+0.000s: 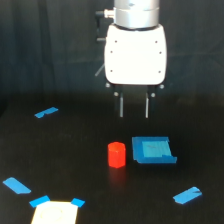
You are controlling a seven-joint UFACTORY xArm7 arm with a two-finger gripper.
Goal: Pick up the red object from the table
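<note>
One arm vertical, pincer (pixel 134 116) spread, empty, hanging above red object (pixel 116 154) on table (pixel 75 150)

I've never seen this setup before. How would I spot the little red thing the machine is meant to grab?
Find the big white gripper hanging over the black table, its two thin fingers pointing down and standing apart. Just below it, toward the exterior view's left, the red object stands upright. Its nearest neighbour, on the exterior view's right, is a flat blue square piece; the red one is a stubby cylinder, the only red thing.
</note>
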